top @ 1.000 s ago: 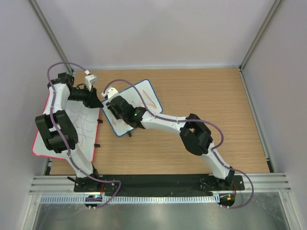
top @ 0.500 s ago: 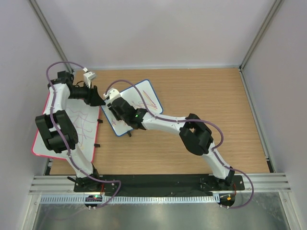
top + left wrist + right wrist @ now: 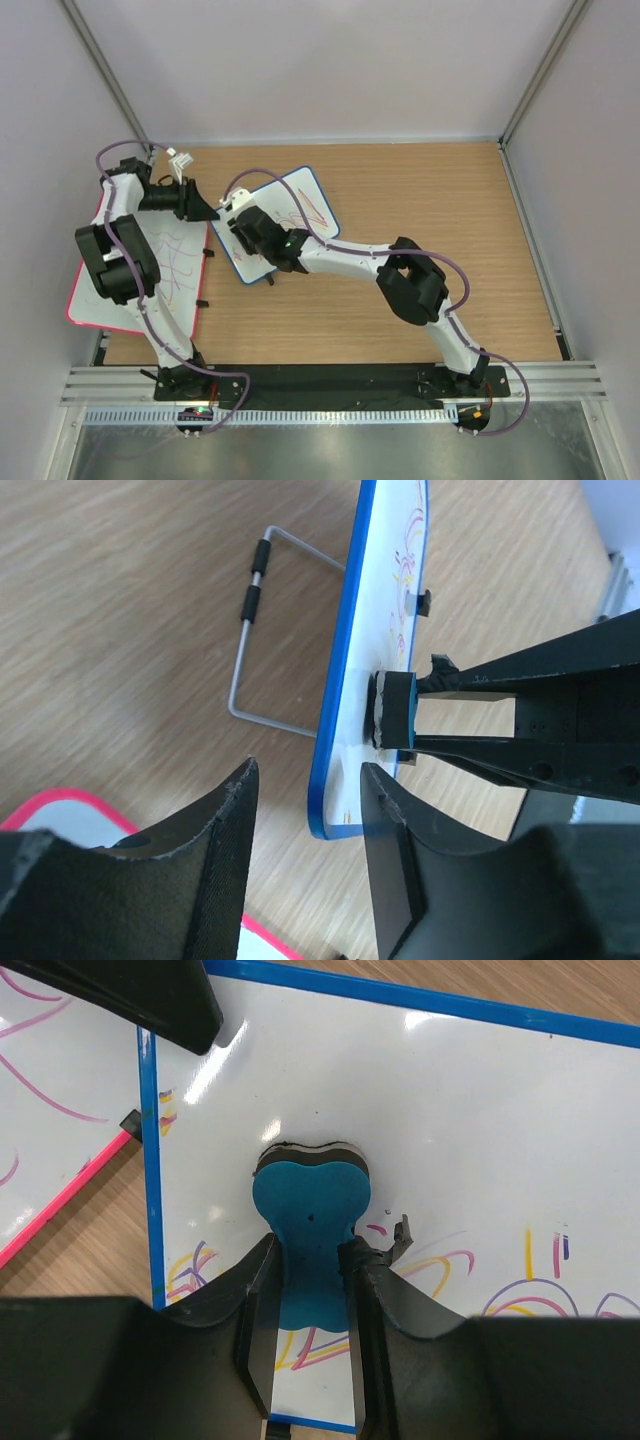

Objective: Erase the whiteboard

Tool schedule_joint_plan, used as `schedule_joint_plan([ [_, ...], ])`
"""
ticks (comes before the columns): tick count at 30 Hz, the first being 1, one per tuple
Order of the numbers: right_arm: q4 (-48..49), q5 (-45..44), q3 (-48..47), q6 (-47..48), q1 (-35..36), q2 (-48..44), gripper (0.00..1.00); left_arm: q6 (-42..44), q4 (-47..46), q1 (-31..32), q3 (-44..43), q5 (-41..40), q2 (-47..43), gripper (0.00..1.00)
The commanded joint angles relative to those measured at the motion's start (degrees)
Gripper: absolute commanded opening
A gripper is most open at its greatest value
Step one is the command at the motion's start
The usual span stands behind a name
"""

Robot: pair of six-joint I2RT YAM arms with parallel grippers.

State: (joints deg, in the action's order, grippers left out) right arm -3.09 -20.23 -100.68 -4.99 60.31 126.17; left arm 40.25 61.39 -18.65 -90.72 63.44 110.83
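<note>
The whiteboard (image 3: 300, 190) lies just beside the pink-framed board (image 3: 180, 285). The left hand (image 3: 305, 800) has edged up to its blue rim (image 3: 335, 710) — fingers (image 3: 215, 830) spread, straddling it, likely to steady it — while the right hand (image 3: 308, 1250) presses a gripped blue eraser (image 3: 310, 1200) to the surface; scribbles (image 3: 520, 1300) remain.

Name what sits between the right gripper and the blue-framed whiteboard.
A blue eraser, pinched by the right gripper, pressed on the whiteboard; the right wrist view shows it.
</note>
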Motion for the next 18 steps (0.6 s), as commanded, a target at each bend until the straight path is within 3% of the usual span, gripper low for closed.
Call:
schedule_joint_plan([
  [1, -2.53, -0.69, 2.07, -1.16, -0.64, -1.45, 0.01, 5.19, 8.04, -0.07, -3.94, 4.76, 2.55, 0.45],
  [11, -2.36, -1.39, 2.6, -0.54, -0.64, -2.16, 0.01, 12.83, 17.98, -0.07, -7.63, 8.1, 5.98, 0.31],
  [18, -2.35, -0.25, 0.49, 1.82, -0.64, -2.07, 0.01, 15.56, 21.57, -0.07, -8.25, 7.4, 6.6, 0.0],
])
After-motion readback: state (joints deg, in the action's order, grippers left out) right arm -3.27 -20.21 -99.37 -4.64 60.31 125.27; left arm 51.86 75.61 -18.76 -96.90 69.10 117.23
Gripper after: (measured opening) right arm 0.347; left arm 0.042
